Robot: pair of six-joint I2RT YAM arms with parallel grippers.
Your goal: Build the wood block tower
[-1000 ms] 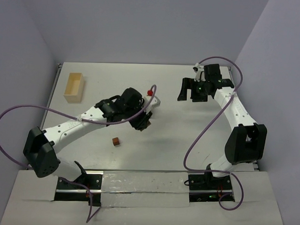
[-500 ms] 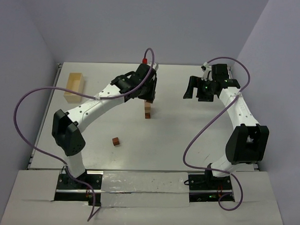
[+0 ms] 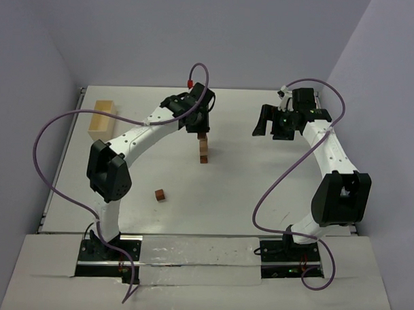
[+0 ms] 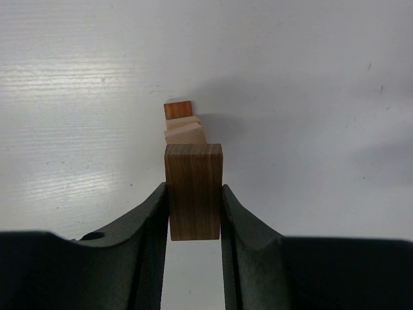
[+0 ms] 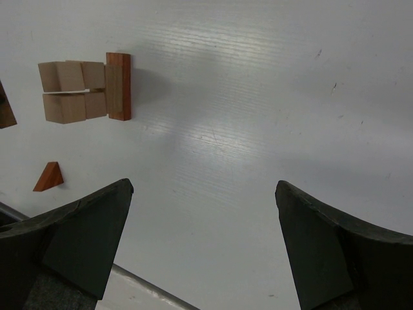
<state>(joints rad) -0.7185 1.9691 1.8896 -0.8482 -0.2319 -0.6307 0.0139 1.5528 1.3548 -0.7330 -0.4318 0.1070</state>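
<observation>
The tower (image 3: 203, 153) is a narrow stack of tan wood blocks on a reddish base, standing mid-table. My left gripper (image 3: 200, 129) hangs right over its top, shut on a dark brown wood block (image 4: 193, 191). In the left wrist view that block covers most of the tower (image 4: 184, 131) below it, and I cannot tell whether they touch. A small reddish-brown loose block (image 3: 161, 194) lies on the table nearer the bases. My right gripper (image 3: 272, 124) hovers to the tower's right, open and empty. The right wrist view shows the tower (image 5: 84, 90) and the loose block (image 5: 49, 176) beyond its gripper (image 5: 203, 186).
A pale wooden box (image 3: 102, 117) sits at the far left of the table, partly behind the left arm's purple cable (image 3: 58, 122). The grey walls close in at the back and on both sides.
My left arm has swung from the middle of the table up over the tower, carrying the brown block, and is still bent. My right gripper shifted slightly right and stays open.
</observation>
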